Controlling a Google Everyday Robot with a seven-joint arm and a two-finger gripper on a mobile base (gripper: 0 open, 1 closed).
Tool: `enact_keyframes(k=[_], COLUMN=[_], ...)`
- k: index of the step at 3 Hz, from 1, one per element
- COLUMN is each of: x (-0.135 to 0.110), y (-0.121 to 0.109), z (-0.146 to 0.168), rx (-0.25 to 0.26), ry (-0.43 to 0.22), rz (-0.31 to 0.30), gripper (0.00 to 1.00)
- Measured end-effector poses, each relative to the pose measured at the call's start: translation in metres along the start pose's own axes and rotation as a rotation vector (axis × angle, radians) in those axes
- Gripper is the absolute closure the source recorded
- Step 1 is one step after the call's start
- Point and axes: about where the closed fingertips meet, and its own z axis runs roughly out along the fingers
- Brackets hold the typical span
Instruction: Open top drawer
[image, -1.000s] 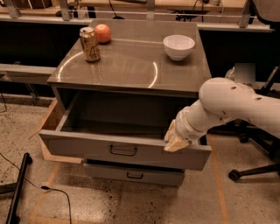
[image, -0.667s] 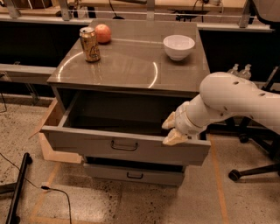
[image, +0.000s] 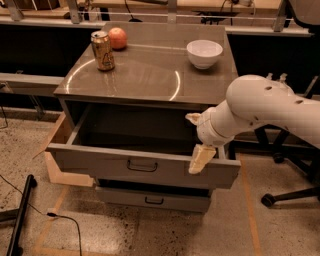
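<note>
The top drawer (image: 90, 162) stood pulled out, and the way down into it was open on the left and in the middle. The gripper (image: 197, 140), its two fingers spread apart, hung over the near right corner, and the big white arm (image: 265, 107) filled the room to the right. On the cabinet top (image: 145, 75), a can (image: 102, 50) and an apple (image: 117, 38) blocked the far left and a bowl (image: 204, 53) the far right, with bare room between them.

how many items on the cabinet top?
3: soda can back left, round fruit beside it at the back, white bowl back right; pincer sits at the open top drawer, right front edge.
</note>
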Motion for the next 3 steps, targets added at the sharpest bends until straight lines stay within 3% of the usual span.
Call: enact_keyframes(k=[3], x=[0.019], y=[-0.04], z=[0.022], rx=[0.099], ry=[0.063], rz=[-0.014], gripper=[0.84])
